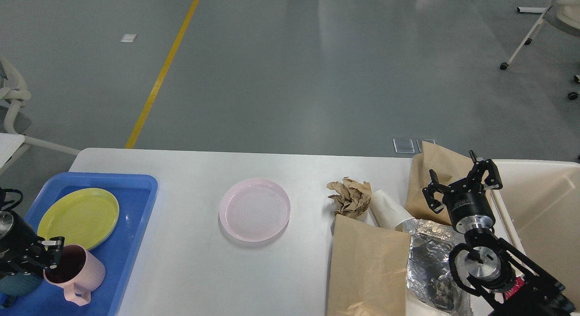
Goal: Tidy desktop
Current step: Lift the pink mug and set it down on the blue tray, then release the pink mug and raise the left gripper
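Note:
The white desktop (190, 171) spans the head view. At its left end a blue tray (131, 216) holds a yellow plate (77, 216) and a pink mug (77, 273). My left gripper (49, 255) is opening at the mug's rim, with the mug upright in the tray's near part. A pink plate (254, 209) lies at the desktop's middle. My right gripper (458, 182) is open and empty, above a brown paper bag (435, 175) at the right.
At the right lie crumpled brown paper (350, 197), a tipped white paper cup (389, 209), a second flat brown bag (369, 266) and crumpled foil (430, 252). A beige bin (543, 202) stands at the far right. A dark teal object (16, 284) sits by my left wrist.

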`<state>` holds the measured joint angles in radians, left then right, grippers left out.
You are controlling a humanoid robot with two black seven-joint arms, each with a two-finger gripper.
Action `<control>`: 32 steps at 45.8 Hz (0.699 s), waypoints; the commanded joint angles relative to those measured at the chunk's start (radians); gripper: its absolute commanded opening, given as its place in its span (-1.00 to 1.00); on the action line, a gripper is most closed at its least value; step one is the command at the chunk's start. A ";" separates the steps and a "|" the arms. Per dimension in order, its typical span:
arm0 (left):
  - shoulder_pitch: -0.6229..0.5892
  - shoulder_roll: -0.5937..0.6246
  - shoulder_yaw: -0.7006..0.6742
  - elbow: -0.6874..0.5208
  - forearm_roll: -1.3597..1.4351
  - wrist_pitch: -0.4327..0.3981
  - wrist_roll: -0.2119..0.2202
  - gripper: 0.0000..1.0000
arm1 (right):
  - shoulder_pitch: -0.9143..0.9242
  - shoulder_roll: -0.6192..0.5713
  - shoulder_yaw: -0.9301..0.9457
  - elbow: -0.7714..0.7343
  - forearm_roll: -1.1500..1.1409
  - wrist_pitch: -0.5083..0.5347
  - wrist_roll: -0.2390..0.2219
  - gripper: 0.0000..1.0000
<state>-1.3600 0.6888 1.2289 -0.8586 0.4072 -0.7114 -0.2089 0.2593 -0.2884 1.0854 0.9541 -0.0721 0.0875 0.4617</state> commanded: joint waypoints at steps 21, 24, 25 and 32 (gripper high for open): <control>-0.091 0.012 0.034 -0.037 -0.065 -0.034 0.006 0.92 | 0.000 0.000 -0.001 0.000 0.000 0.000 0.000 1.00; -0.139 0.017 0.064 -0.063 -0.094 -0.051 0.006 0.92 | 0.000 0.000 -0.001 0.000 0.000 0.000 0.000 1.00; -0.158 0.018 0.076 -0.074 -0.109 -0.059 0.006 0.92 | 0.000 0.000 -0.001 0.000 0.000 0.000 0.000 1.00; -0.321 0.008 0.202 -0.158 -0.215 -0.105 0.008 0.92 | 0.000 0.000 0.001 0.000 0.000 0.000 0.000 1.00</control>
<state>-1.5643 0.7051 1.3424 -0.9576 0.2658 -0.7861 -0.2022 0.2592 -0.2884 1.0844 0.9542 -0.0721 0.0874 0.4617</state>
